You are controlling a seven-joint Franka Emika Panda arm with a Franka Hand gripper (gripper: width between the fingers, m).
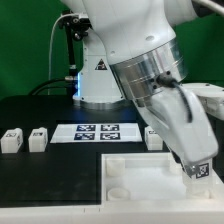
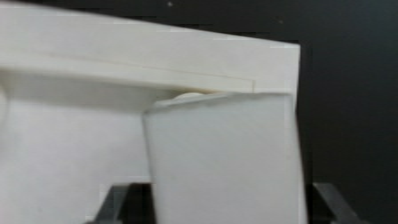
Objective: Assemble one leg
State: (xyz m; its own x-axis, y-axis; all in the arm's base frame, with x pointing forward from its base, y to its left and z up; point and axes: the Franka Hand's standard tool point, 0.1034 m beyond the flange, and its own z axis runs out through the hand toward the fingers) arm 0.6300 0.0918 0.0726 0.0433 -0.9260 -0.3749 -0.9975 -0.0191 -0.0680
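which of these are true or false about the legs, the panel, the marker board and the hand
1. Two legs sit to the exterior view's left of the marker board. True.
2. The marker board lies on the white panel. False: it lies on the black table, apart from the panel.
3. The hand is over the panel's end at the exterior view's right. True.
4. Every leg stands in the panel. False: three sit loose on the table.
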